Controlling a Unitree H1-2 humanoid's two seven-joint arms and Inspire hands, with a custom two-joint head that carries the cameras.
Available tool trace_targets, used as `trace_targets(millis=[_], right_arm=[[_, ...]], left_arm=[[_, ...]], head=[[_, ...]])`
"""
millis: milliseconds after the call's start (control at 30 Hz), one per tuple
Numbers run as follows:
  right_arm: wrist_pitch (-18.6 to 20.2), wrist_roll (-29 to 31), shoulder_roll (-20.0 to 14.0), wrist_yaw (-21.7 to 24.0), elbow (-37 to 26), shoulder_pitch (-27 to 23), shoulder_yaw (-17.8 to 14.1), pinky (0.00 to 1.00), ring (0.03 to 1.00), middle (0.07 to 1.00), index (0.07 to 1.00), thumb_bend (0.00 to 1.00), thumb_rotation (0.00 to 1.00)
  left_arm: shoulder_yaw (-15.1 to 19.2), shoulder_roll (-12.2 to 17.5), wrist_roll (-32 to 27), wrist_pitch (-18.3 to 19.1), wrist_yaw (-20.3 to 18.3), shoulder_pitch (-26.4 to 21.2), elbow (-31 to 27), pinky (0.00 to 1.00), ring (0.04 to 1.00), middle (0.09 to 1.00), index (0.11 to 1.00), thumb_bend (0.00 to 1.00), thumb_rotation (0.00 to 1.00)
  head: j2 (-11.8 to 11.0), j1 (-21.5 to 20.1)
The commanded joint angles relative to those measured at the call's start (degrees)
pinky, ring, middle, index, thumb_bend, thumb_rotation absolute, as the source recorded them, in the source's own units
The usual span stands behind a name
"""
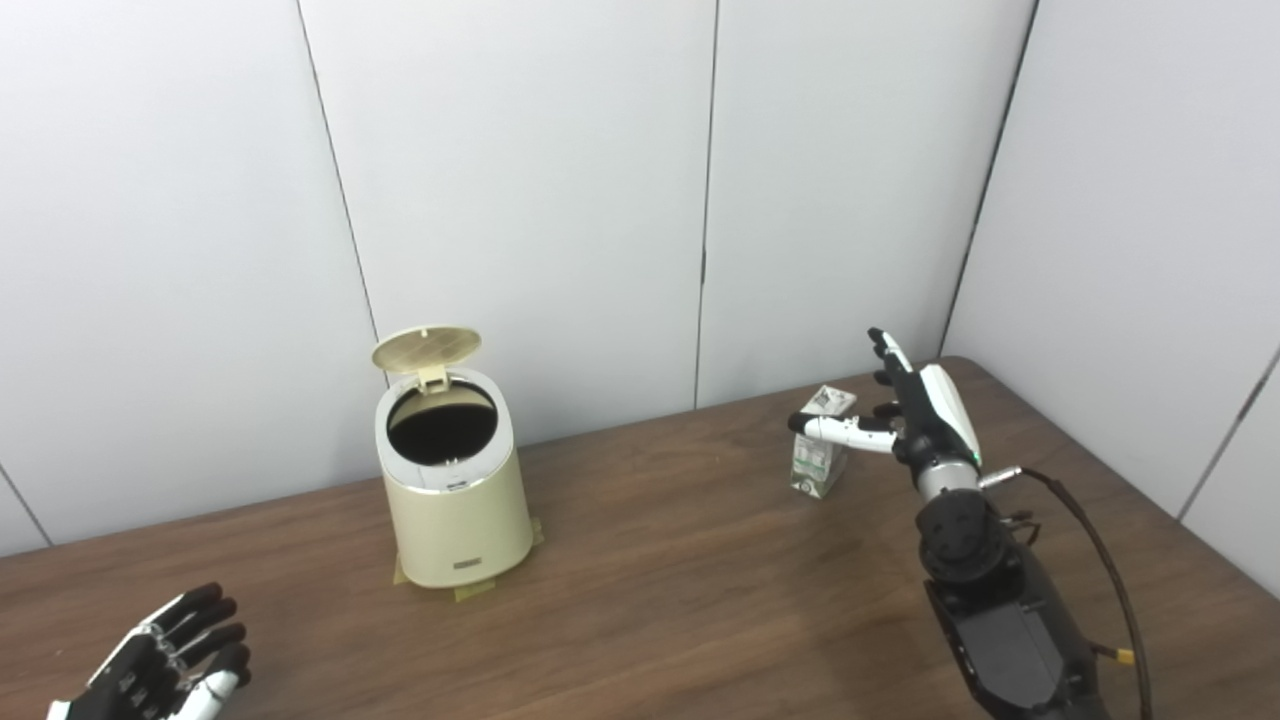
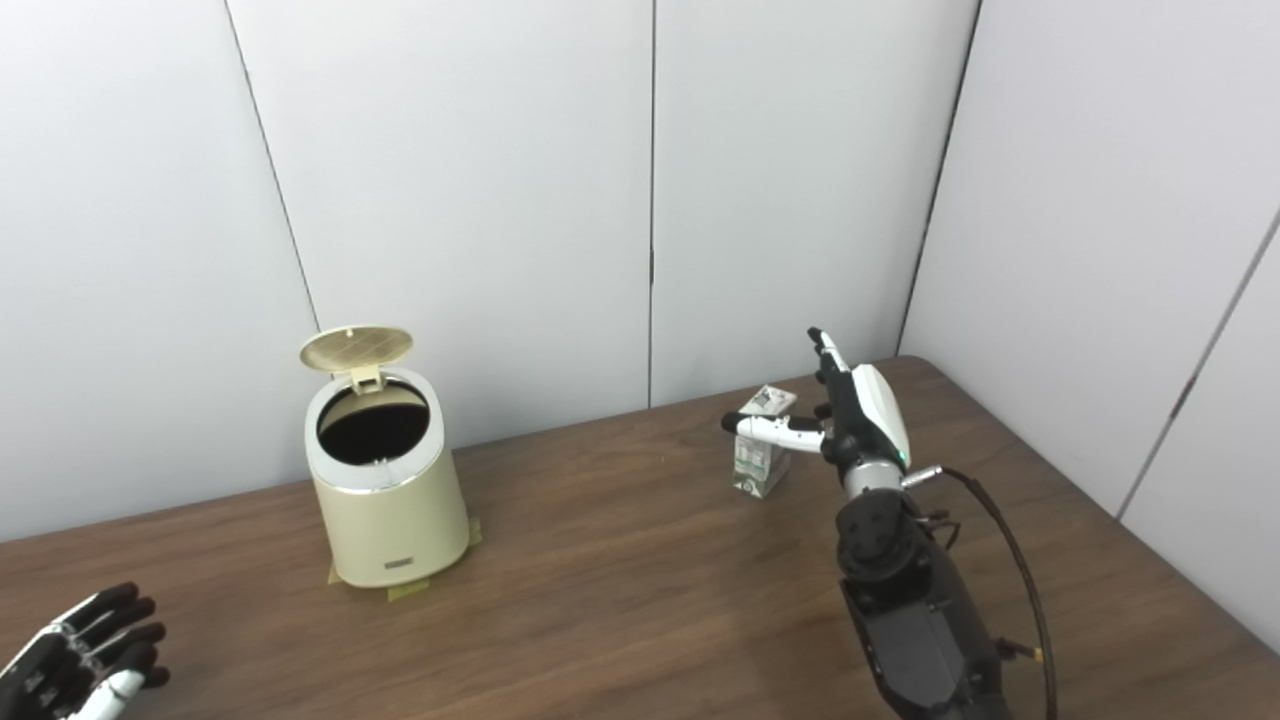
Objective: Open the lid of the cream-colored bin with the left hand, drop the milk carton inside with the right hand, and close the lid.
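Observation:
The cream-colored bin point(image 1: 455, 505) stands on the table at centre left. Its round lid point(image 1: 426, 348) is tipped up and back, so the dark opening shows. The milk carton point(image 1: 822, 444) stands upright on the table at the right. My right hand point(image 1: 905, 405) is open right beside the carton, thumb stretched across its front and fingers raised behind it, not closed on it. My left hand point(image 1: 165, 660) is open and empty at the bottom left, well apart from the bin.
The brown wooden table point(image 1: 660, 570) runs to its right edge near the wall panels. Tape pieces point(image 1: 470, 592) stick out under the bin's base. A black cable point(image 1: 1090, 540) loops from my right forearm.

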Motion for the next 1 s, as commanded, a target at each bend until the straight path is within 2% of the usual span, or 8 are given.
trace_targets(millis=[0, 233, 367, 500, 733, 967], right_arm=[[-2.9, 0.7, -0.6, -2.4, -0.1, -2.2, -0.6, 0.75, 0.902, 0.962, 0.972, 0.99, 0.42], [-3.9, 1.5, -0.4, -5.0, 3.1, -2.3, -0.2, 0.67, 0.827, 0.938, 0.956, 0.97, 0.39], [-3.9, -0.1, 0.0, -8.1, 4.5, -2.3, 0.6, 0.7, 0.805, 0.89, 0.902, 0.95, 0.35], [-7.3, 1.5, 0.9, -10.9, 7.2, -2.5, 0.0, 0.71, 0.794, 0.843, 0.839, 0.92, 0.26], [-10.3, 3.1, 2.1, -13.0, 9.8, -2.7, 0.0, 0.71, 0.793, 0.846, 0.826, 0.86, 0.23], [-11.8, 3.9, 2.7, -14.1, 11.3, -3.1, 0.3, 0.72, 0.794, 0.846, 0.807, 0.85, 0.21]], left_arm=[[0.0, 0.8, 0.1, -0.8, 0.1, -2.1, -2.6, 0.6, 0.739, 0.766, 0.765, 0.55, 0.19], [0.0, 1.0, 0.1, -0.6, -0.3, -2.0, -2.8, 0.61, 0.75, 0.778, 0.769, 0.53, 0.16], [0.3, 0.9, -1.6, 0.1, -1.0, -2.0, -3.2, 0.65, 0.781, 0.797, 0.779, 0.54, 0.17], [-0.1, 1.1, -0.7, 0.3, -0.8, -1.9, -3.6, 0.63, 0.77, 0.789, 0.771, 0.55, 0.18], [-0.2, 1.0, -1.4, 1.5, -0.9, -1.8, -4.7, 0.63, 0.777, 0.791, 0.767, 0.52, 0.15], [-0.8, 1.4, -0.1, 1.6, -0.9, -1.6, -5.5, 0.63, 0.772, 0.792, 0.766, 0.48, 0.11]], head=[[0.1, -0.1], [0.4, 0.0], [0.7, -0.2], [0.9, -0.1], [1.2, 0.1], [1.5, 0.2]])
